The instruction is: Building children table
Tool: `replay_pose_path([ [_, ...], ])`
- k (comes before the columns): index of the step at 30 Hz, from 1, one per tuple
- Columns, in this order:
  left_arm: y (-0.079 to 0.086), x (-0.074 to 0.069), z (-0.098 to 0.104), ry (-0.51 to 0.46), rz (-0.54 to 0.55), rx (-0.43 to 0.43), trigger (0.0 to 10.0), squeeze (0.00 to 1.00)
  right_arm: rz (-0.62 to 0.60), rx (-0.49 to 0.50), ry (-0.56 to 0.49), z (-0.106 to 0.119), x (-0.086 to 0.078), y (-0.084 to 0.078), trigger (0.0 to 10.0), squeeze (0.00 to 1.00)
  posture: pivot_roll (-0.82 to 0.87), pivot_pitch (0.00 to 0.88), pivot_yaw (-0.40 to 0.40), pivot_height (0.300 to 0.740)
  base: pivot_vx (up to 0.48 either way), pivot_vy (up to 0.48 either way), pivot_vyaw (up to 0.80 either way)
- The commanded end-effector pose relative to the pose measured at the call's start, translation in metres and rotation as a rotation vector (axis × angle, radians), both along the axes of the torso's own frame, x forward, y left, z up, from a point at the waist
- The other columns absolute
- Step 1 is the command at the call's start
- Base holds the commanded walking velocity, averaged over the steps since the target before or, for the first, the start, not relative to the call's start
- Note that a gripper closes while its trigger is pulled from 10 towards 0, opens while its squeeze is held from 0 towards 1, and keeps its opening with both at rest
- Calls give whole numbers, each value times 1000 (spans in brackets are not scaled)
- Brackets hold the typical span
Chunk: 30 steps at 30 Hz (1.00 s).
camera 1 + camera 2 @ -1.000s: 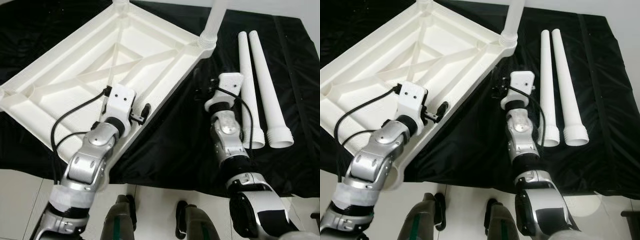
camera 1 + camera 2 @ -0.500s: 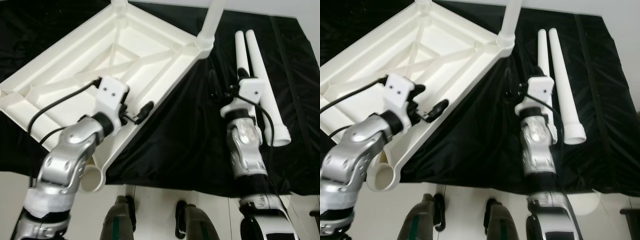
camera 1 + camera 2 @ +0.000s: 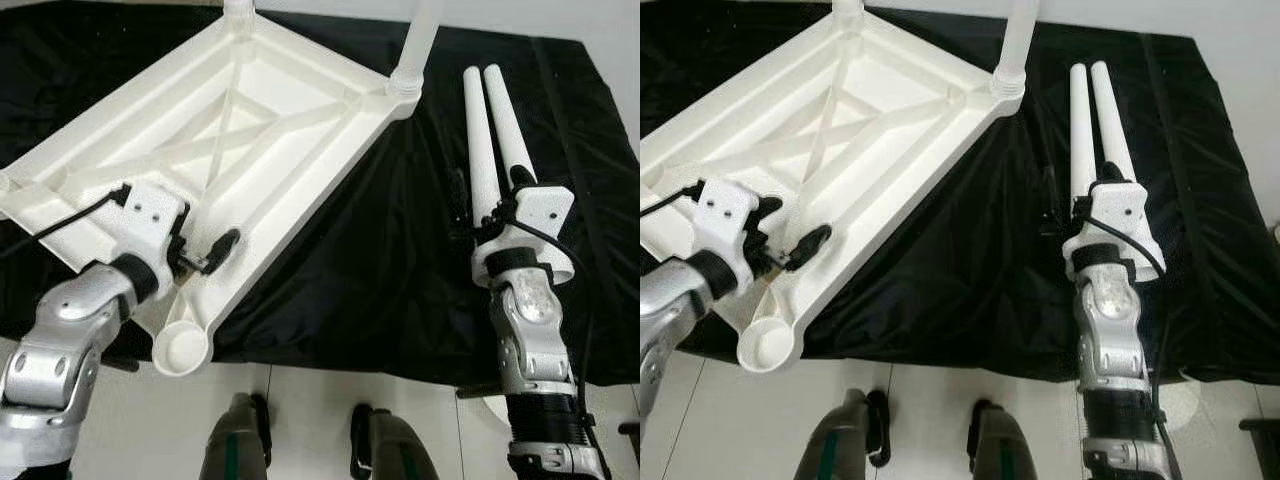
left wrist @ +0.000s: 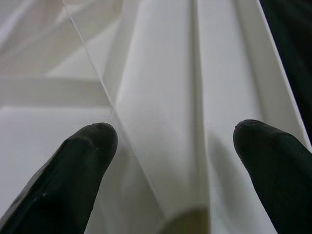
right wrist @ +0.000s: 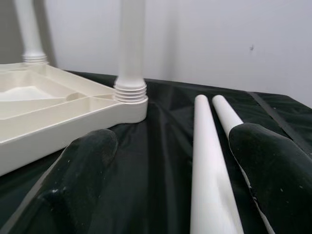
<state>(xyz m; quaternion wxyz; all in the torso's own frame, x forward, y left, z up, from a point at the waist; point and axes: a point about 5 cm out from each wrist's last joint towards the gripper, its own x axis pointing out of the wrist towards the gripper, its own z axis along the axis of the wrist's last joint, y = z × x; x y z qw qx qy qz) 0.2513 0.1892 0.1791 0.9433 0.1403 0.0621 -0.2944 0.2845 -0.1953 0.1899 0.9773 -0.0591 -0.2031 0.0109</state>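
Observation:
A white plastic table top (image 3: 230,140) lies upside down on a black cloth. Two white legs (image 3: 420,40) (image 3: 238,12) stand in its far corner sockets. The near corner socket (image 3: 182,348) is empty. Two loose legs (image 3: 478,140) (image 3: 508,125) lie side by side on the cloth at the right. My left gripper (image 3: 200,232) is open over the table's near rim (image 4: 161,122), holding nothing. My right gripper (image 3: 1080,185) is open, low over the loose legs, and one leg (image 5: 209,170) lies between its fingers (image 5: 83,175).
The black cloth (image 3: 370,260) covers a work table under the parts and ends above a white floor (image 3: 300,390) close to me. My own legs (image 3: 240,450) show at the bottom edge. A white wall (image 5: 204,39) rises beyond the cloth.
My left arm has drawn back toward me along the table's near rim, uncovering the empty corner socket. My right arm has swung right, from the cloth beside the table to over the loose legs.

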Motion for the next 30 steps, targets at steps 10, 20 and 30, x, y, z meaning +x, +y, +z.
replay_pose_path([
  [10,-5,-7,-18,86,-56,31,10000,0,9,37,41,2,-4,7,10000,0,62,144,14,740,0,0,0],
  [20,-16,10,-5,1,-16,0,10000,0,-7,38,33,10,-3,5,10000,0,48,145,18,740,0,0,0],
  [30,-23,12,-3,-2,-67,7,10000,0,-16,47,41,8,-6,6,10000,0,47,148,28,740,0,0,0],
])
